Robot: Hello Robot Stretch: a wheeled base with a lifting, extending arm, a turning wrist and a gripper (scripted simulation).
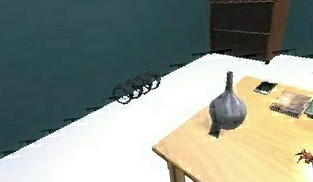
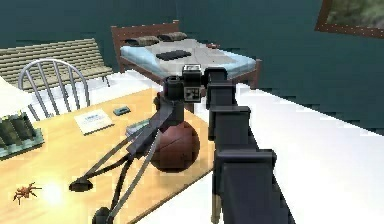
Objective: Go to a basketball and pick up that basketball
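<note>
A grey vase (image 1: pixel 228 110) with a narrow neck stands upright on the wooden desk (image 1: pixel 224 156); I can't see into it. Across the desk in the arm side view there's a green boxy thing (image 2: pixel 14 133) at the left edge, a toy spider (image 2: pixel 24 190) near the front and a flat book (image 2: pixel 95 122). Next comes the gripper (image 2: pixel 92 198), its thin fingers slanting down over the desktop. Just right of the fingers, a dark reddish-brown basketball (image 2: pixel 182 150) rests on the desk near its edge, beside the arm (image 2: pixel 238 150). The gripper holds nothing. Behind stand a white chair (image 2: pixel 52 85), a bench (image 2: pixel 55 55) and a bed (image 2: pixel 185 55). The floor is white, the walls teal.
</note>
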